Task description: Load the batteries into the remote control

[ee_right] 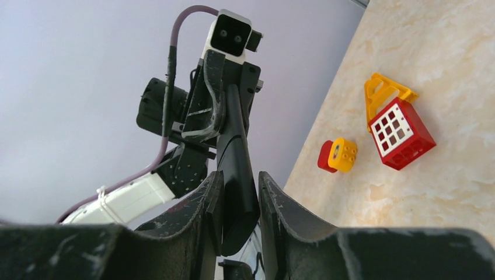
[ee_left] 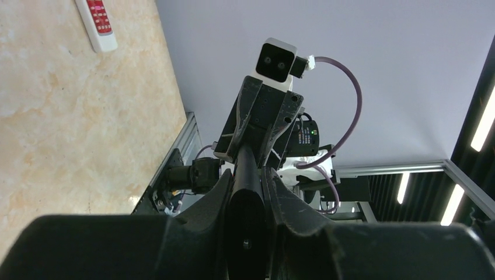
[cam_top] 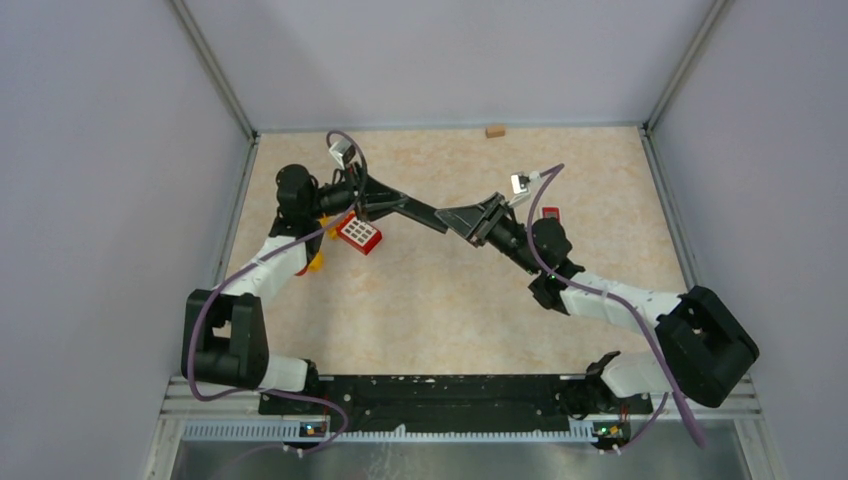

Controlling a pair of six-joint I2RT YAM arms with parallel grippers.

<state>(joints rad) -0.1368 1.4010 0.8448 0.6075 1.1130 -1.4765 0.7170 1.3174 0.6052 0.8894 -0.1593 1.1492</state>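
A black remote control (cam_top: 432, 215) hangs in mid-air between the two arms. My left gripper (cam_top: 400, 205) is shut on one end of it; in the left wrist view the remote (ee_left: 245, 221) sits tight between both fingers of that gripper (ee_left: 248, 175). My right gripper (cam_top: 462, 218) faces it from the other side. In the right wrist view the remote's rounded end (ee_right: 233, 134) lies inside my right gripper (ee_right: 239, 175), against one finger, with a thin gap at the other. The batteries are out of view.
A white remote with red keys (ee_left: 96, 23) lies on the table behind the right arm (cam_top: 550, 213). Toys lie under the left arm: a red windowed block (ee_right: 403, 134) (cam_top: 360, 233), a yellow piece (ee_right: 382, 90), and a small red-and-yellow brick (ee_right: 338, 154). A small wooden block (cam_top: 494, 131) sits by the back wall.
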